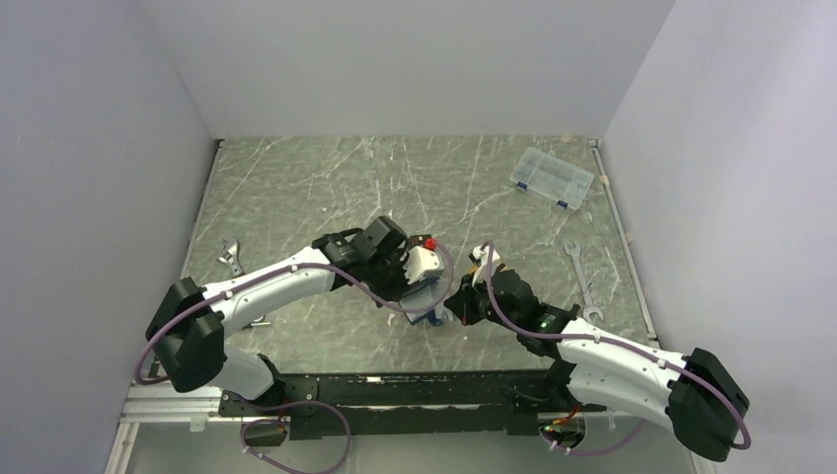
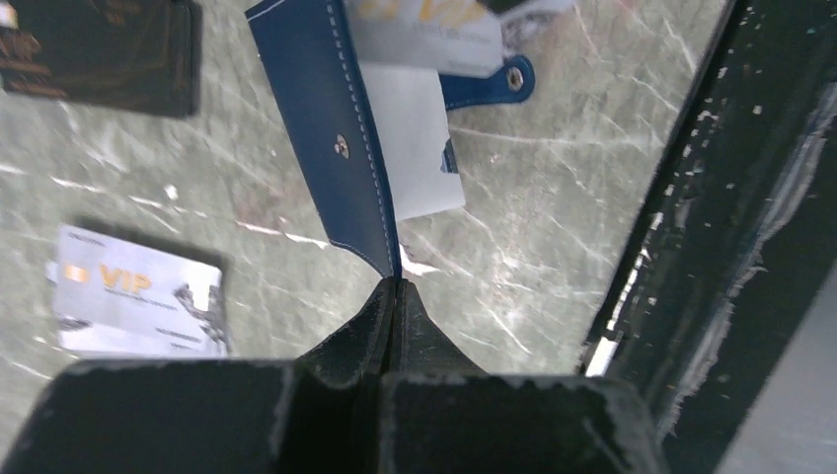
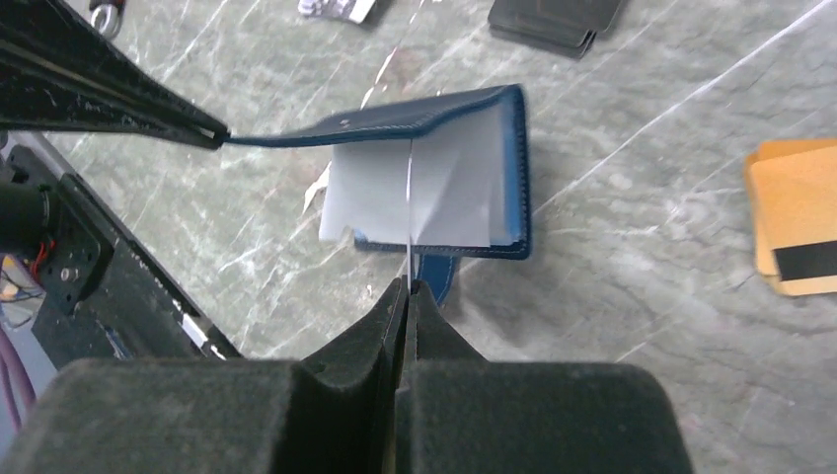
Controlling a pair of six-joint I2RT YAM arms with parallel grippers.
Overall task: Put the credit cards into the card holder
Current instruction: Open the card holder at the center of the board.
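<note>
While the right gripper (image 3: 407, 301) pinched a silver card (image 3: 408, 212) edge-on, it probably needed to slide it straight and level into the open card holder (image 3: 434, 117). This lay on the table between the arms, and the left gripper (image 2: 395, 296) was clamped on its cover. Farther off, the right wrist view showed an orange card (image 3: 801, 212) that the left missed. Only the left view showed the print on a second silver card (image 2: 138, 291).

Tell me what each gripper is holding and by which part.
Left gripper pinches the card holder by a free corner of its cover. Right gripper pinches a silver card by its near edge.
</note>
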